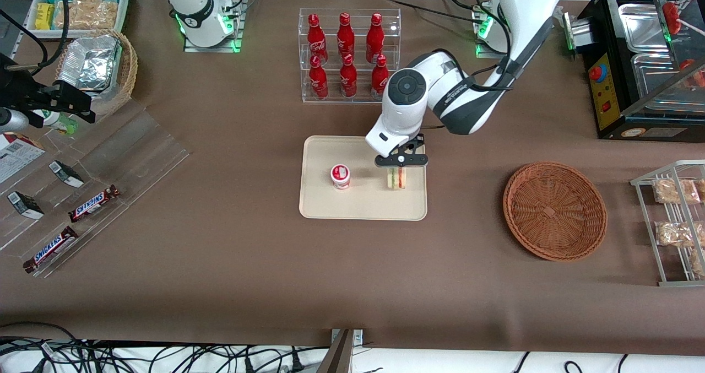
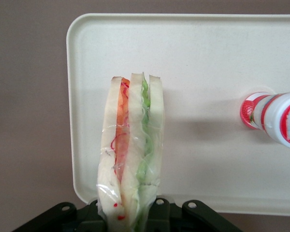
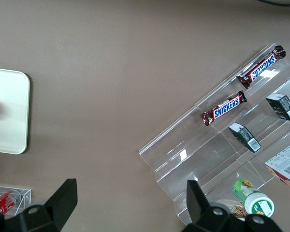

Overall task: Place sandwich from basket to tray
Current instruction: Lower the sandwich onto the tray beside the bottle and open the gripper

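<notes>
Gripper (image 1: 401,170): I see it clamped on the sandwich (image 1: 396,179), over the tray (image 1: 319,207).
Edge: sandwich near the tray's basket-side rim.
Room: small cup (image 1: 340,176) well apart.
Basket (image 1: 554,210): holds nothing.

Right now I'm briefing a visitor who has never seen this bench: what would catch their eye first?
Probably the white arm's gripper over the cream tray, its jaws shut on the wrapped sandwich, which stands upright beside a small red-and-white cup. Next, the red bottles in a clear rack, farther from the front camera than the tray. Then the round wicker basket, with nothing in it, toward the working arm's end.
</notes>
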Controlling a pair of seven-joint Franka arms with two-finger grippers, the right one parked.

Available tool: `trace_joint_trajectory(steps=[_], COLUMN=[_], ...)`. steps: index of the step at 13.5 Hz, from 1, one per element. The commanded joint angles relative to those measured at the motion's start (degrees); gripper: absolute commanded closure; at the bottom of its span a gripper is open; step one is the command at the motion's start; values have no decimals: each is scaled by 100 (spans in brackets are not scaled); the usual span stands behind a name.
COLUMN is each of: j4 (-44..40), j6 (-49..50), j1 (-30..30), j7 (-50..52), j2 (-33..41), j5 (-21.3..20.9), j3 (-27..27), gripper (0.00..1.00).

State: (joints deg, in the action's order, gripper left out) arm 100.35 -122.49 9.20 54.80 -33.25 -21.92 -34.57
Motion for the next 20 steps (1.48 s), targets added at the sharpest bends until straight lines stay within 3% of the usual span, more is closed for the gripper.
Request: trace_joint_trajectory(steps=[1, 4, 8, 9, 10, 11, 15, 20], j4=[-59, -86, -103, -103, -103, -103, -260, -831], j6=[-109, -153, -153, -153, -153, -153, -92, 355], j1=[134, 143, 161, 170, 170, 170, 152, -93], j7=[486, 628, 628, 619, 611, 611, 628, 575], j2=[-365, -586, -692, -692, -692, -692, -639, -394], j5=[-627, -954, -990, -999, -999, -1086, -1113, -806], j3=[20, 12, 12, 20, 20, 20, 3, -41], gripper=[100, 100, 98, 81, 36, 0, 0, 0])
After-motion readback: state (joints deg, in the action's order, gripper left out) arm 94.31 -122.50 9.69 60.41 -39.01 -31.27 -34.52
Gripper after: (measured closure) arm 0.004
